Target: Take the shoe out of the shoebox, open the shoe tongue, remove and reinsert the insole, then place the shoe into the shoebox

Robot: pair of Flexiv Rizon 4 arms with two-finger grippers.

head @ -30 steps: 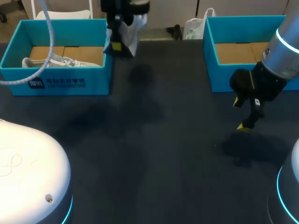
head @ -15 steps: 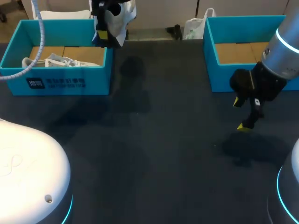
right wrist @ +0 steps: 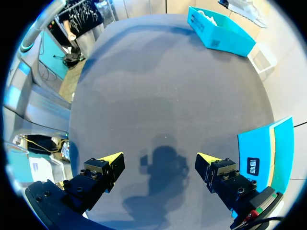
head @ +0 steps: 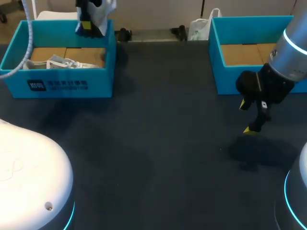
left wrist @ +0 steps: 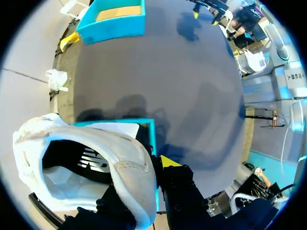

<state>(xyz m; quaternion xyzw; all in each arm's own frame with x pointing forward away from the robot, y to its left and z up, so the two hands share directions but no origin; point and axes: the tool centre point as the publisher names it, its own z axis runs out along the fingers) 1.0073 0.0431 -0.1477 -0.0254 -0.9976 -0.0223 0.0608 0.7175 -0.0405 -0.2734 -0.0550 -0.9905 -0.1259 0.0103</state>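
- Left gripper (head: 87, 24): clenched on the shoe (head: 102, 14). In the left wrist view the shoe's (left wrist: 91, 163) collar wall is pinched between the fingers. One yellow-tipped finger (left wrist: 169, 162) is seen pressed against the outside, while the other is hidden behind the shoe.
- The shoe is held in the air over the far rim of the left box (head: 67, 84). The rim corner (left wrist: 151, 136) is seen just under the shoe.
- Right gripper (head: 252, 117): released, fingers spread wide (right wrist: 160, 160), nothing held or touched. It hangs over bare table (head: 168, 143), just in front of the right box (head: 225, 79).
- Table: a dark grey, matte, flat sheet, with soft shadows seen under both arms.
- Boxes: both are teal card, rectangular and open-topped, with brown card floors. They are set well apart at the far left and far right of the table.
- A white bundle (head: 57, 62) is seen lying in the left box. It is a second shoe.
- Shoe: white upper, smooth, with a stitched collar. The inside is dark, with a white logo visible on the insole.
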